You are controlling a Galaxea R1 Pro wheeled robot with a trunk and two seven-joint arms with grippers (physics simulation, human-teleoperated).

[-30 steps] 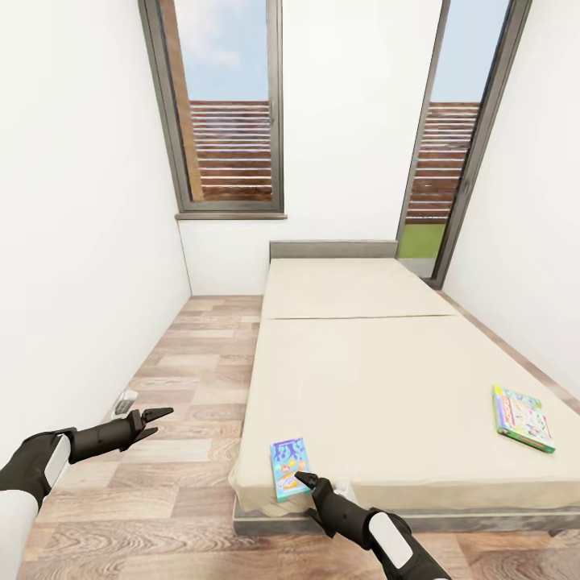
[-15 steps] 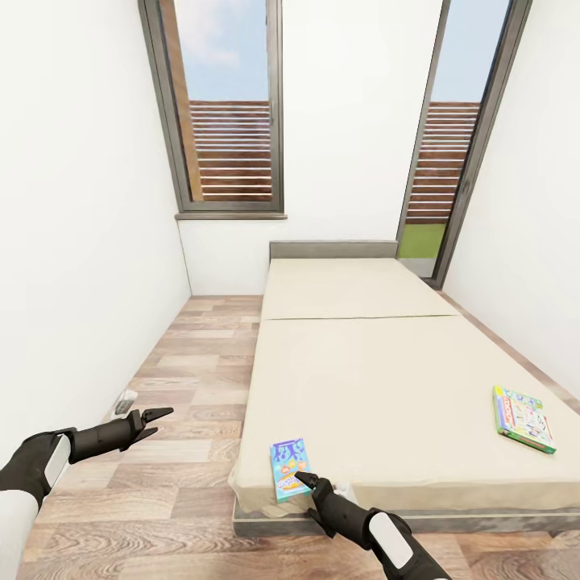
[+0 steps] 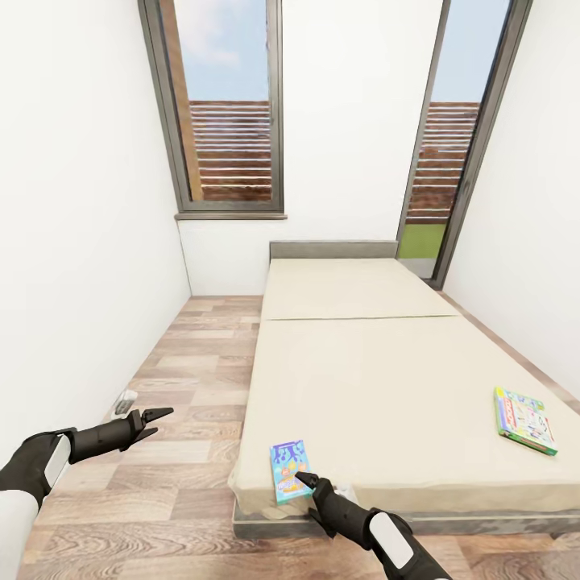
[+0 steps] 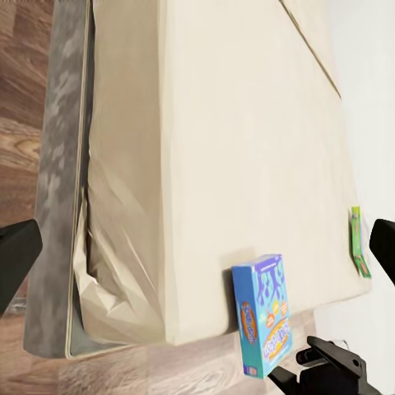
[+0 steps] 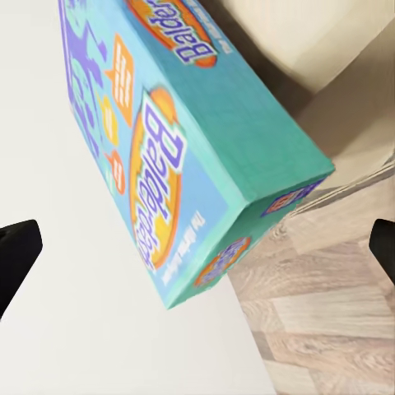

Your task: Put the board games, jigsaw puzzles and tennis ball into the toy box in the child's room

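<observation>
Lying beside the right hand (image 3: 304, 481): blue board game (image 3: 288, 468).

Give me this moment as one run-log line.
phase: reaching for blue board game | right gripper: open, at its near end, not gripping | left gripper: open, empty, over floor | green board game: far right on bed

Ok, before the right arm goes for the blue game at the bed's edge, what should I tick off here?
1. Blue board game lies flat at the near edge of the bed: ok.
2. Right gripper at the game's near end: ok.
3. Right fingers spread wide, box between them, not closed on it: ok.
4. Box overhangs the mattress edge enough for a finger beneath: cannot tell.
5. Left gripper open, over the floor, away from the bed: ok.
6. Green-edged board game on the bed's far right side, untouched: ok.
</observation>
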